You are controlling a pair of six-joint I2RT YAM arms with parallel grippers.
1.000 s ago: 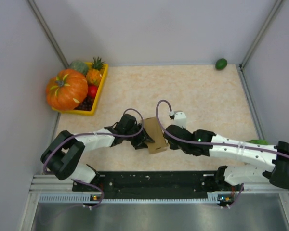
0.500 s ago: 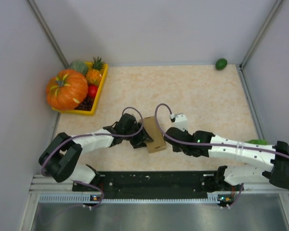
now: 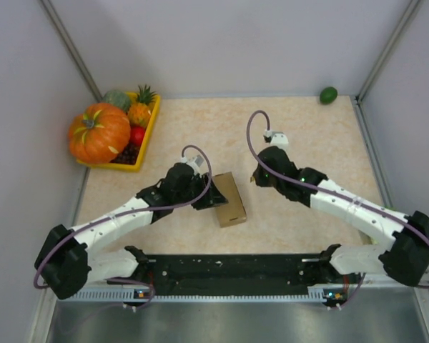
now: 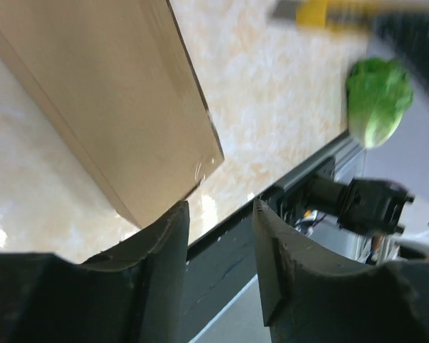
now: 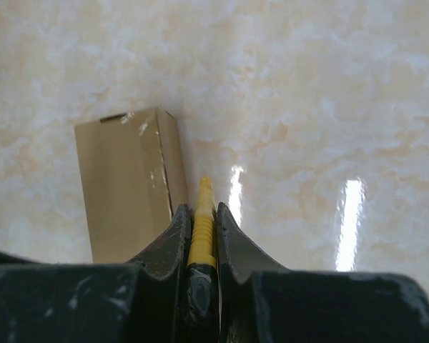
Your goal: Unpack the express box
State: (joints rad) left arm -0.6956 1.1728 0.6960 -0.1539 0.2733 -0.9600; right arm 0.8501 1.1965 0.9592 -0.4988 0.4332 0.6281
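The express box (image 3: 229,199), a small plain brown cardboard box, lies closed on the table in front of the arm bases. It shows in the left wrist view (image 4: 107,100) and in the right wrist view (image 5: 125,186). My left gripper (image 3: 209,198) sits at the box's left side, open and empty (image 4: 222,214), with the box just beyond its left fingertip. My right gripper (image 3: 258,176) is raised to the right of the box and behind it. It is shut on a yellow utility knife (image 5: 201,214), whose tip points down beside the box's right edge.
A yellow fruit tray (image 3: 141,153) with a pumpkin (image 3: 98,133) and other fruit stands at the back left. A green fruit (image 3: 329,94) lies in the back right corner. A green leafy vegetable (image 4: 375,100) lies near the table's front right edge.
Both grippers have drawn away from the box. The right arm has swung up and back with the knife. The left gripper has risen at the box's left side.
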